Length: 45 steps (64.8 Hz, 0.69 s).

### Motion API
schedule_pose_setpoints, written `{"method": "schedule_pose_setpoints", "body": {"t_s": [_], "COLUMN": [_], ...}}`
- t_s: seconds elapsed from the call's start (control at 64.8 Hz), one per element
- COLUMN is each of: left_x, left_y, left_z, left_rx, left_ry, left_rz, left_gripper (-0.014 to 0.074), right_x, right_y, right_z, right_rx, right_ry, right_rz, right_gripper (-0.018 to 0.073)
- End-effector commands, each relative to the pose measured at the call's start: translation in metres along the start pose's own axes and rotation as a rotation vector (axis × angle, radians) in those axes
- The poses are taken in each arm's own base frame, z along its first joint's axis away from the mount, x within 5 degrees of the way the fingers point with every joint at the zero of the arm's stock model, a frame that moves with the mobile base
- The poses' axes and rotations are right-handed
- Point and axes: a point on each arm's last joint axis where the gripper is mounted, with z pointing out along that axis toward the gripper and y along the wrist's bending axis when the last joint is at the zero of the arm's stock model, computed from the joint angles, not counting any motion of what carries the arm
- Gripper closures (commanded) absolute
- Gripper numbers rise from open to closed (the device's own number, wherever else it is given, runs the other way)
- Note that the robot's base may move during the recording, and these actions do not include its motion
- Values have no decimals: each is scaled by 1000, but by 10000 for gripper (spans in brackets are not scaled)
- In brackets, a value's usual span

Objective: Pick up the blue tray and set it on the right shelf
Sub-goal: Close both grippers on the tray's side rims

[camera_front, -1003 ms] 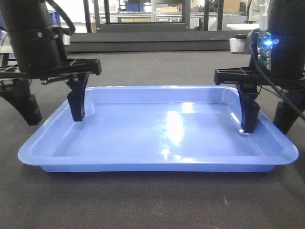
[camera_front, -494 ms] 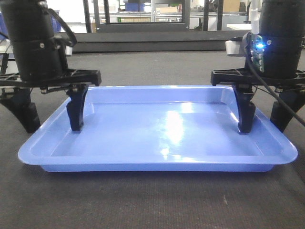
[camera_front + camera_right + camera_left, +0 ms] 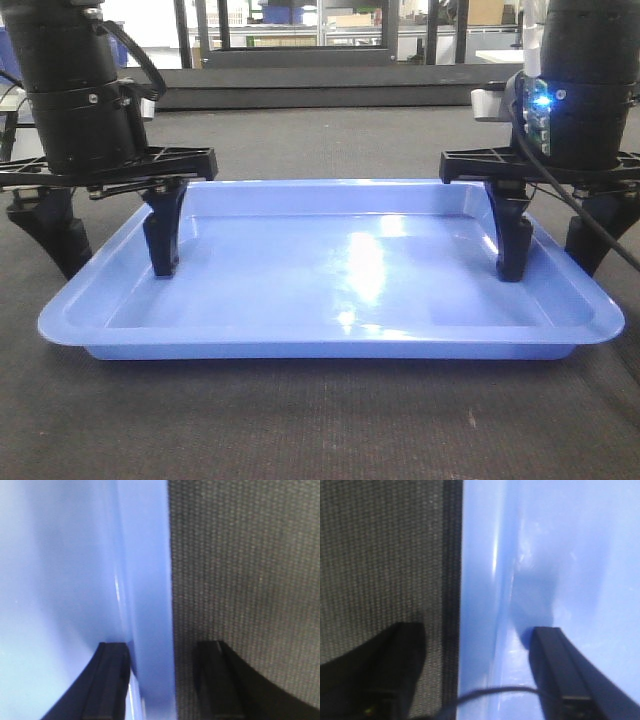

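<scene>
1. The blue tray (image 3: 350,270) lies flat on the dark surface (image 3: 320,430). Each pincer stands across one short rim, with one finger inside and one outside. Both are released and grasp nothing.
2. The left pincer (image 3: 112,262) has a wide gap around its rim. If it closes too high, I think the flared rim may slip out.
3. The right pincer (image 3: 548,265) has its inner finger close against the tray wall, so closing could push the tray sideways.
4. The plastic is glossy, and a thin hold on the rim may slide during the lift.
5. If the two arms rise unevenly, the tray would tilt or twist.
6. I cannot recognise the right shelf in these views, so its height cannot be judged, and the tray edge might strike it.
</scene>
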Motion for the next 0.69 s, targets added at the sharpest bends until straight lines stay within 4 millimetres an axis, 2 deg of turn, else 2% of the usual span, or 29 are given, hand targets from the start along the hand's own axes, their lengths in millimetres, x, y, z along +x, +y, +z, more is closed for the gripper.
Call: {"method": "schedule_pose_setpoints", "body": {"t_s": [0.0, 0.17, 0.262, 0.355, 0.448, 0.679], "left_x": [0, 0, 0, 0, 1, 1], "left_y": [-6, -6, -6, -5, -5, -5], "left_z": [-24, -24, -24, -24, -24, -24], "left_rx": [39, 38, 38, 36, 34, 32], "left_ry": [-68, -66, -64, -59, -54, -49], "left_rz": [8, 8, 8, 8, 8, 8], "left_gripper": [378, 493, 521, 523, 523, 523], "right_x": [-4, -4, -3, -3, -3, -4], "right_y": [2, 2, 2, 2, 2, 2], "right_z": [-25, -25, -25, -25, -25, -25], "right_rx": [-30, -29, -28, -28, -30, -30], "right_ry": [-79, -74, -72, -72, -74, -75], "right_rz": [-3, -3, -3, -3, -2, -2], "right_gripper": [158, 164, 216, 314, 372, 384]}}
